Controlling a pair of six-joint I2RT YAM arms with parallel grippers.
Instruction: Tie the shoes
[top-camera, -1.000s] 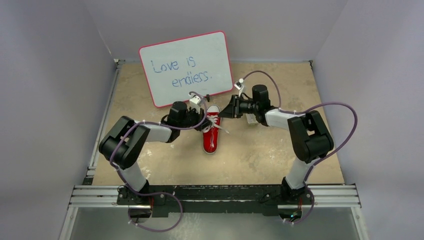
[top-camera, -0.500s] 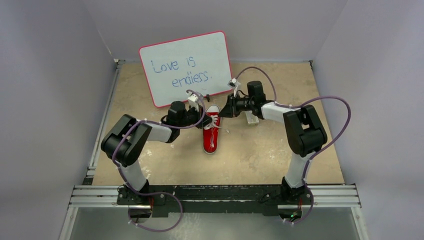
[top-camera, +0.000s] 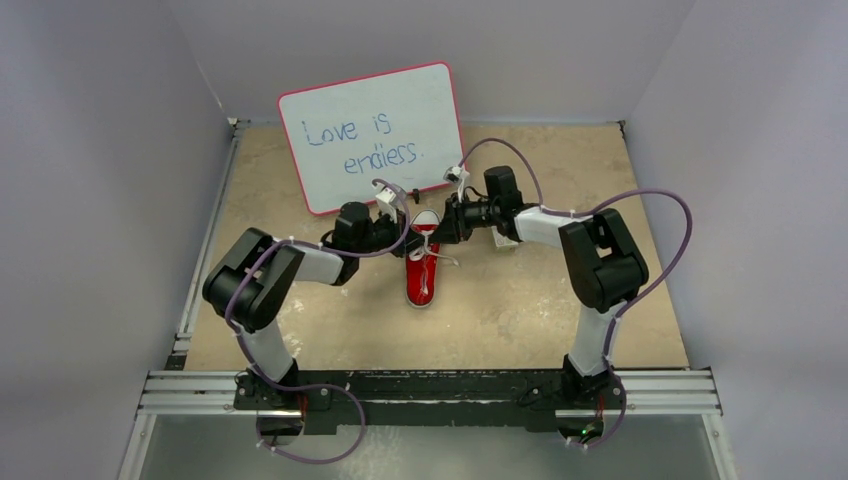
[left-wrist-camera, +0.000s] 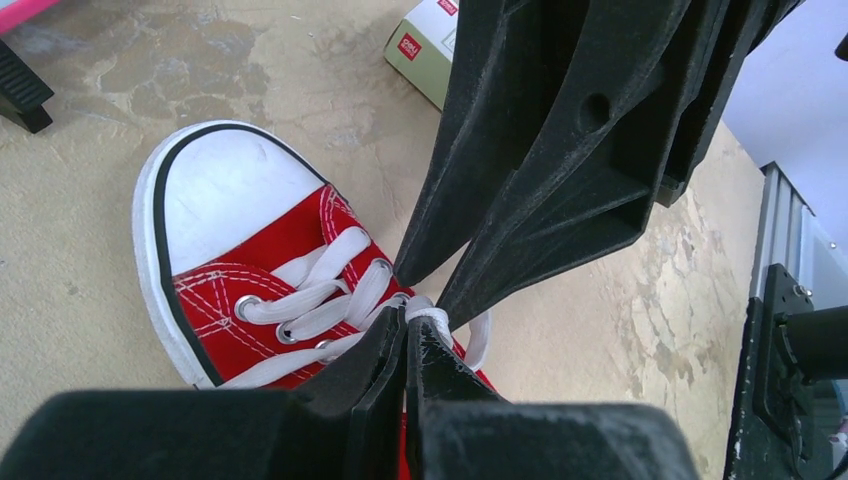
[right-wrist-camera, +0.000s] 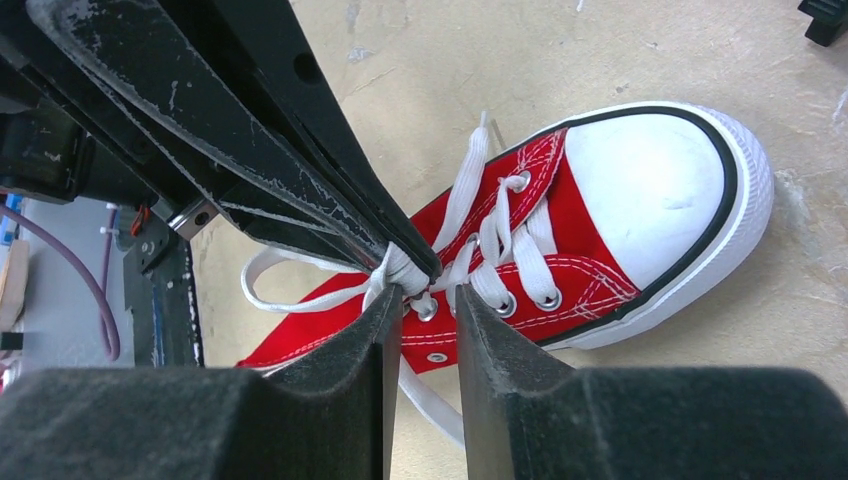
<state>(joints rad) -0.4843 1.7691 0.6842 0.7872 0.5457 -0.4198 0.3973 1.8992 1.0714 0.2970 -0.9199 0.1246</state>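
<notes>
Your right gripper (right-wrist-camera: 428, 300) has swung left to the shoe (top-camera: 422, 272), mid-table, toe pointing far. Its jaws sit narrowly apart about the lace (right-wrist-camera: 400, 268) — grip unclear. The left gripper (left-wrist-camera: 407, 335) stays clenched on that lace — a handover looks close.

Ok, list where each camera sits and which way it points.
Top external: above and behind the arm bases, looking down at the table, whiteboard and red sneaker; both arms show whole.
Left wrist: on the left arm, facing down past the left gripper onto the sneaker.
Right wrist: on the right arm, facing down past the right gripper from the sneaker's other side.
Shared: both wrist views show the white laces and the opposite gripper.
</notes>
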